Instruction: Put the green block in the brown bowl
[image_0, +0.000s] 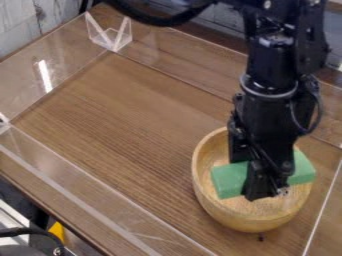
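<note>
A black robot arm comes down from the top right of the frame and ends in a black gripper that points straight down into a large round light-brown wooden bowl with a thick rim, which sits at the lower right of the frame. The gripper's jaws are closed on a small flat matte green block. The block is held over the bowl, its right end covering part of the rim; one end shows to the left of the gripper and the other end to its right, toward the bowl's far side.

The bowl stands on a brown wood-grain tabletop that fills most of the frame. Clear plastic walls border the table along the left and upper left, catching pale reflections. In the upper left, on the far edge of the table, stands a small clear plastic bracket with angled sides, well apart from the bowl. At the bottom left corner, below the table edge, dark cabling with a yellow-marked part is partly visible.
</note>
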